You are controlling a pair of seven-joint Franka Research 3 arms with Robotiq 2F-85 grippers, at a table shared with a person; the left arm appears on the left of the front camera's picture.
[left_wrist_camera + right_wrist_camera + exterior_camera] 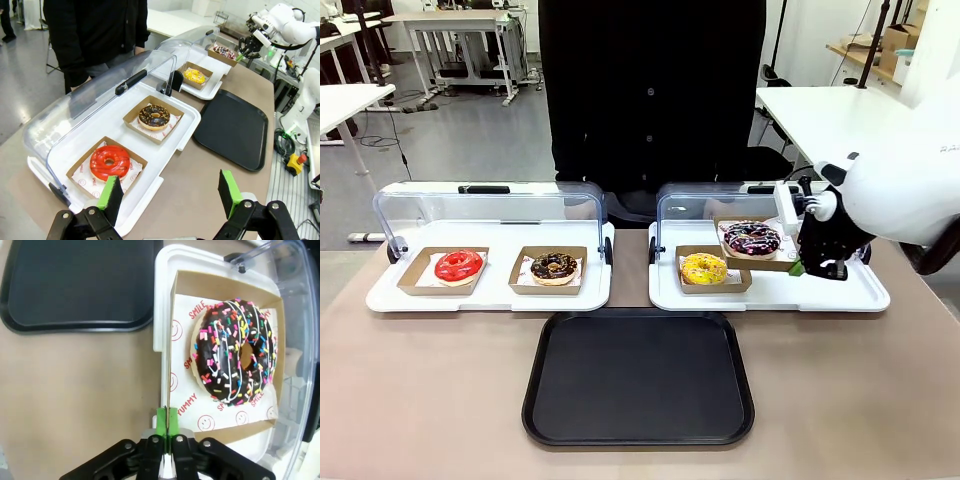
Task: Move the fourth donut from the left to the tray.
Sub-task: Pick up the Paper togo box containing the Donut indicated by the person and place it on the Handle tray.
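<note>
Right gripper (167, 421): green pads pressed together on the rim of the brown cardboard holder (225, 355), pinching its thin wall at one corner; in the front view seen at the right end of the right white display tray (840, 292).
Fourth donut (234, 351): dark chocolate glaze, white drizzle, coloured sprinkles; sits flat in the holder on printed paper, hole facing up.
Holder, long axis: in the right wrist view runs up the picture, away from the fingers; in the front view runs across the table, left to right, with the gripped end toward the right arm.
Holder, height: in the front view appears raised, its near edge overlapping the holder of the yellow donut (704, 268); contact with the display tray cannot be told.
Fourth donut, place: over the rear middle part of the right white display tray, under its raised clear lid (720, 205), behind and right of the yellow donut.
Left gripper (170, 195): jaws wide apart, nothing between the green pads, held off to the left of the left white display tray (150, 185).
Left display tray: 2 donuts in holders, red donut (458, 265) and chocolate donut with tan sprinkles (554, 266).
Tray (638, 378): black, long axis left to right, on the brown table (430, 390) in front of both display trays, nothing on it.
Person (650, 90): dark clothing, standing at the far side behind the display trays.
</note>
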